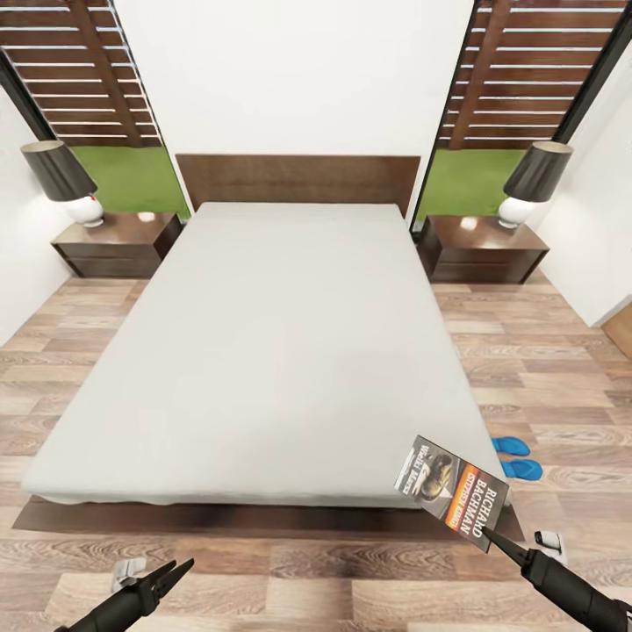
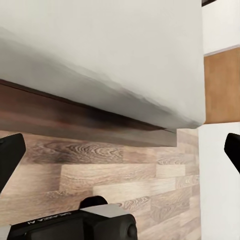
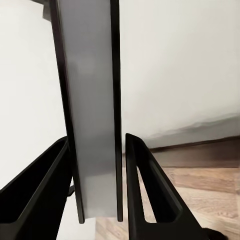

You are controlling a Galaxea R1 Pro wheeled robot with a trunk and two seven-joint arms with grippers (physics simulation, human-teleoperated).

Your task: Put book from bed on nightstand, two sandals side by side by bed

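The book [image 1: 452, 491], dark-covered with an orange band, hangs tilted above the bed's near right corner, and my right gripper [image 1: 493, 537] is shut on its lower edge. In the right wrist view the book [image 3: 92, 125] stands edge-on between the two black fingers [image 3: 145, 195]. The bed [image 1: 263, 351] has a bare light grey mattress and a dark headboard. Two blue sandals [image 1: 516, 457] lie close together on the floor beside the bed's right side. A nightstand [image 1: 118, 244] flanks the headboard on the left and another nightstand [image 1: 483, 248] on the right. My left gripper [image 1: 171, 572] hovers open above the floor at the bed's foot.
Each nightstand carries a lamp with a dark shade [image 1: 58, 171] [image 1: 535, 174]. Tall windows with a slatted fence [image 1: 88, 70] stand behind them. White walls close in on both sides. The left wrist view looks at the mattress edge [image 2: 125, 90] and the dark frame [image 2: 75, 117] over plank floor.
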